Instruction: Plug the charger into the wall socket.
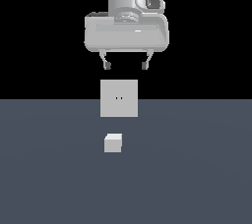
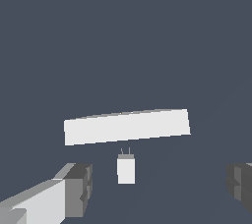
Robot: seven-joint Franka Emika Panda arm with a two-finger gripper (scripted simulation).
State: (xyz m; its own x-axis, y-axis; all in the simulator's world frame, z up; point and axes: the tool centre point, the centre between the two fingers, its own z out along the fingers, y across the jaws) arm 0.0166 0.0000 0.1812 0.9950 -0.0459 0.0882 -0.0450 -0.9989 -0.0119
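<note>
Gripper (image 1: 125, 65): held spread wide, nothing grasped | charger (image 1: 113, 143): seen resting on the floor (image 1: 197, 169) well below the claw, apart from it | prongs aimed toward wall socket (image 1: 119, 98) just beyond | a descent judged required before clamping.

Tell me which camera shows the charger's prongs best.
The wrist view: two thin prongs stick out of the charger toward the wall socket. The exterior view shows the charger only as a plain cube, prongs hidden.
</note>
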